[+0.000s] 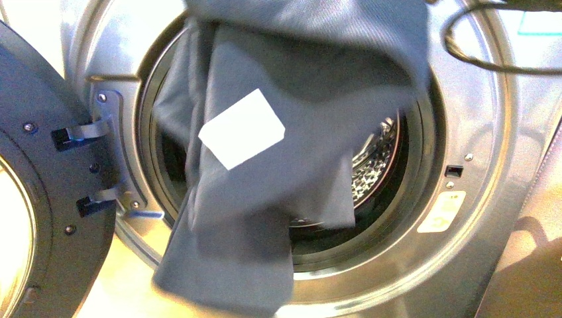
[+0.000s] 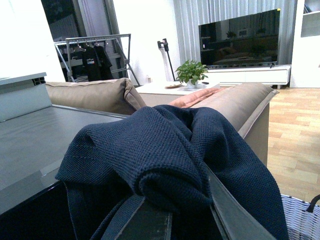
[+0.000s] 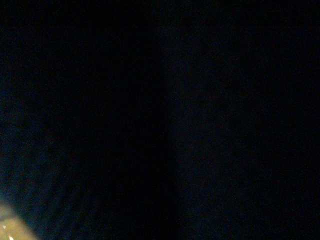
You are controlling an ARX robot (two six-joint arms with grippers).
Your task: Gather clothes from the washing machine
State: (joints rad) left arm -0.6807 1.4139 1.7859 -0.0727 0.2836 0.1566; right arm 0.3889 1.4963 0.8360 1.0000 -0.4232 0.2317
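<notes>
Clothes (image 1: 219, 265) are seen in 2 places. Right of the swung-open door (image 1: 40, 185), a labelled garment (image 1: 318, 146) is hung before the washing machine (image 1: 477, 132) porthole, long axis near vertical, hem pointed down-left. Its holder is cropped out above. The right gripper is judged nearer, but its wrist view is dark and its state cannot be told. A knit garment (image 2: 165, 150) is pinched by the left gripper (image 2: 187, 207), with a woven basket (image 2: 300, 220) near.

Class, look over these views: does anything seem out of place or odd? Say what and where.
A dark garment with a white label hangs in front of the washing machine, hiding most of the drum and trailing below its opening. The right wrist view is dark.
</notes>
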